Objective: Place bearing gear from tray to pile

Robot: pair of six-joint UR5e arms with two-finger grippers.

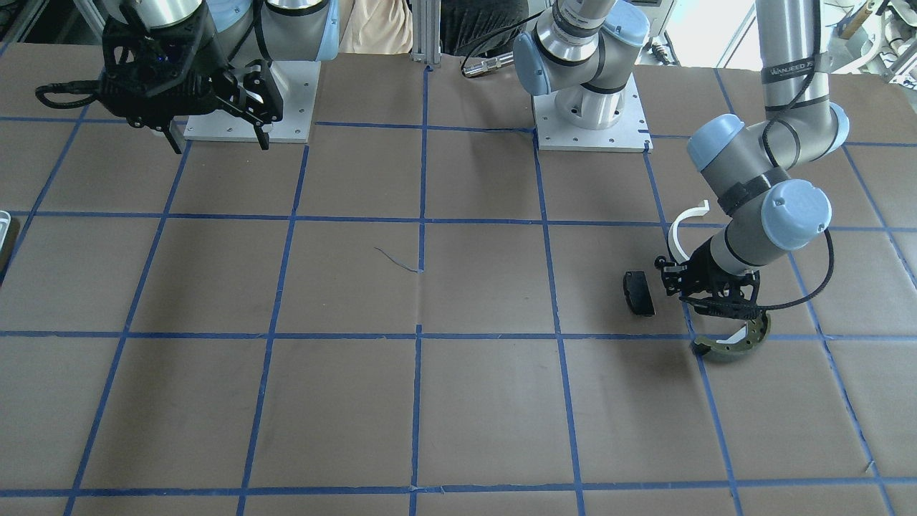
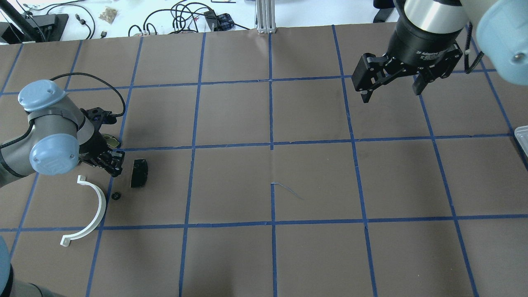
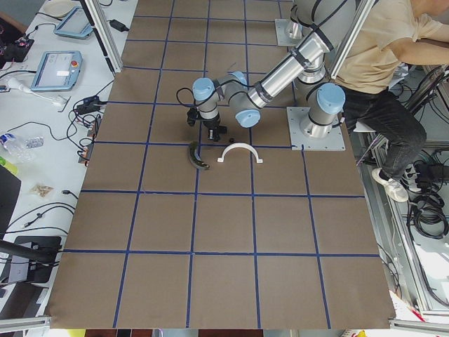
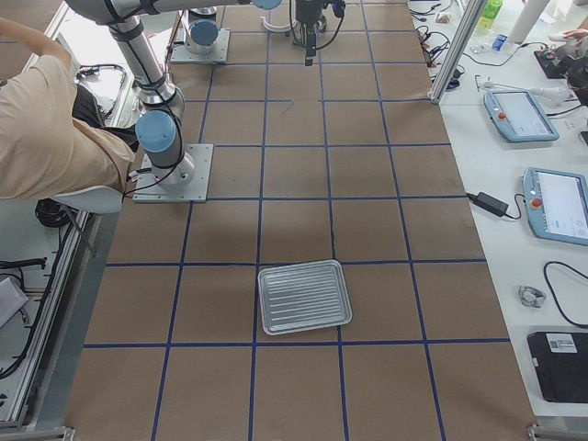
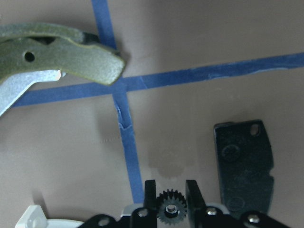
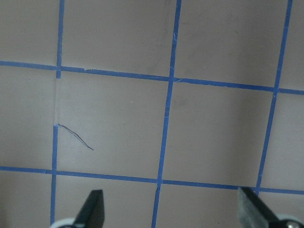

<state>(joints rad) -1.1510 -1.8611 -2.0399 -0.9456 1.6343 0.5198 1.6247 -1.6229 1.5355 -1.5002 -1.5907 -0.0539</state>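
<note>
Left gripper (image 5: 171, 186): fingers clenched on the bearing gear (image 5: 171, 211), pinching its toothed rim from opposite sides. The gear is round, so it has no long axis. Its flat face and centre bore face the wrist camera, with the bore axis running down toward the surface (image 5: 199, 99). It hangs clear of the surface, its toothed shadow lying apart from it. Lower edge visible between the fingers.

The gear sits over the pile: black pad (image 5: 244, 164) just to one side, long axis running away from the fingers; olive brake shoe (image 5: 71, 57) farther off, cut by the frame edge; white half-ring (image 2: 100, 204) near.

Overhead, the left wrist hides the held gear and most of the brake shoe. A small dark round part (image 2: 116, 196) lies between half-ring and pad, too small to identify.

Right gripper (image 2: 392, 88): fingers spread wide, holding nothing, high above the surface.

Tray (image 4: 303, 299) well apart, near the robot's right end.
</note>
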